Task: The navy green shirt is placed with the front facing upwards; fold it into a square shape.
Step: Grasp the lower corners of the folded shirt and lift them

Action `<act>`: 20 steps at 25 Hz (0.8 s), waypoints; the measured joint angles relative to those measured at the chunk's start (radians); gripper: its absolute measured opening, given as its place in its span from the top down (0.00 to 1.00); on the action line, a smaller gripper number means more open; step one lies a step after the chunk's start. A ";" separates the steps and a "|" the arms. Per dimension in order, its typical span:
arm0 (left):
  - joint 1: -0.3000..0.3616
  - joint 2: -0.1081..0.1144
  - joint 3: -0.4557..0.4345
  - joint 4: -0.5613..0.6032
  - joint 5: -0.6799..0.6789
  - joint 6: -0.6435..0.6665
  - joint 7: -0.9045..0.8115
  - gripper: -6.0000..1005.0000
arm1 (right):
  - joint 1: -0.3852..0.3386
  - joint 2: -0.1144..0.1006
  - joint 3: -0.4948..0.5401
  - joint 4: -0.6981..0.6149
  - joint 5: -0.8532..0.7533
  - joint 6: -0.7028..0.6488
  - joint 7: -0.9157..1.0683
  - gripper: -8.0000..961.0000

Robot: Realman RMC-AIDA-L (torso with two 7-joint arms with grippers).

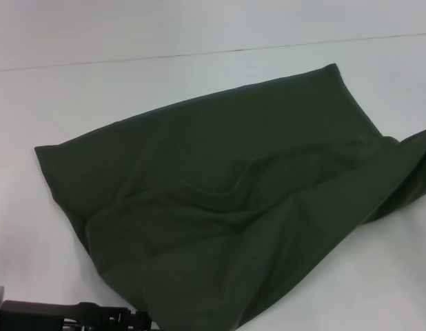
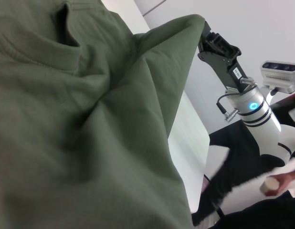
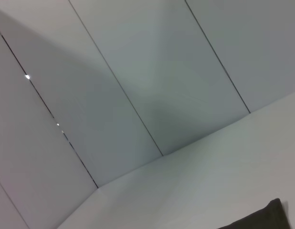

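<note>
Shirt: the navy green shirt lay on the white table, plain side up, rumpled, its right end lifted off the surface.
Right gripper: the right gripper, seen from the left wrist, was clamped on that raised corner.
Left gripper: the left gripper sat at the near edge, against the shirt's near hem; its grip could not be told.

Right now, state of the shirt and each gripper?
shirt: plain green side up, rumpled, not folded square; right end lifted off the table.
right gripper: raised, fingers pinching a shirt corner.
left gripper: low at the shirt's near edge.
</note>
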 joint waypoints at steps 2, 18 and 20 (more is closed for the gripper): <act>-0.003 0.000 0.002 -0.005 -0.002 -0.008 0.001 0.14 | 0.000 0.000 0.000 0.000 0.000 0.001 0.000 0.94; -0.026 -0.006 0.006 -0.013 -0.007 -0.040 0.003 0.14 | 0.000 0.003 0.000 0.000 0.000 -0.002 0.000 0.94; -0.021 -0.004 0.006 -0.013 -0.007 -0.038 0.002 0.15 | -0.001 0.003 0.000 0.000 0.000 -0.003 0.000 0.94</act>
